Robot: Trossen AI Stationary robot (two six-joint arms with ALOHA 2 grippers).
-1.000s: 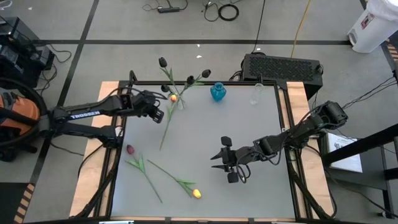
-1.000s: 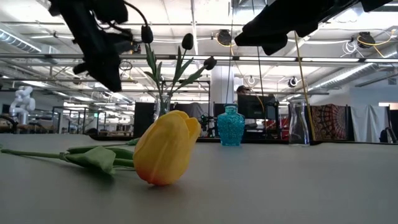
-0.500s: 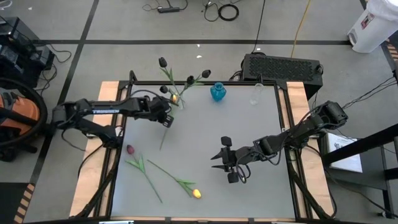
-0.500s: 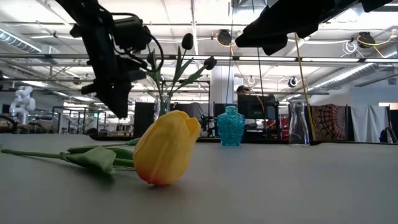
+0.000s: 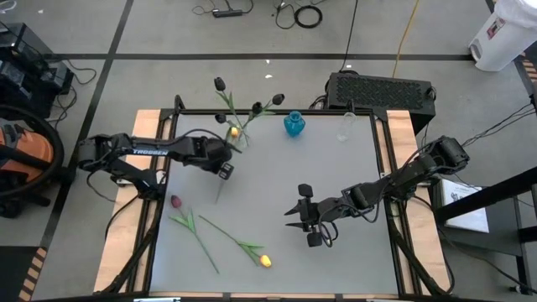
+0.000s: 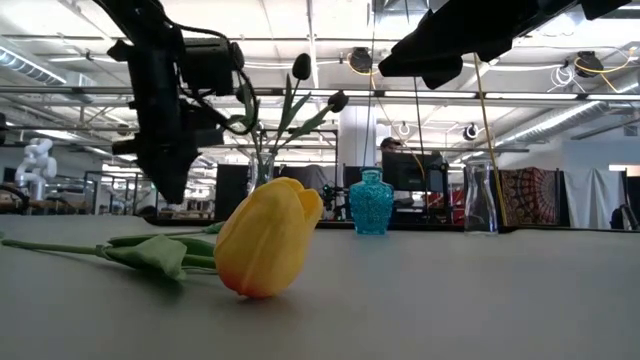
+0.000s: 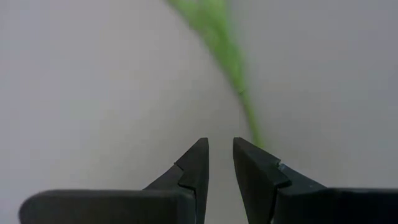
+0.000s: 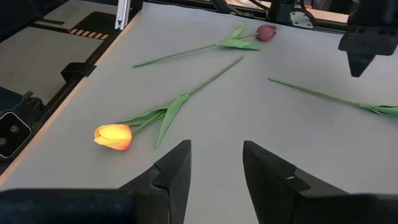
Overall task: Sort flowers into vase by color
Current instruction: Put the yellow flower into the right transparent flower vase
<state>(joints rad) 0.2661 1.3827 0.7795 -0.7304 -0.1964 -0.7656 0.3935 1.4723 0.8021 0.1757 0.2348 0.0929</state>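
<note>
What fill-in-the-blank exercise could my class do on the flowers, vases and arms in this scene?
1. The small glass vase between the other two vases is coloured ____.
2. The artificial tulip lying nearest the table's front edge has a ____ head.
3. The left gripper hovers over a loose green ____ on the table.
4. The right gripper holds ____.

Missing words: blue; yellow; stem; nothing

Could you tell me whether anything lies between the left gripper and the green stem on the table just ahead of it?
Nothing visible does. The left gripper has its fingers slightly parted over bare table, and the green stem runs just beside one fingertip with no other object between them.
</note>
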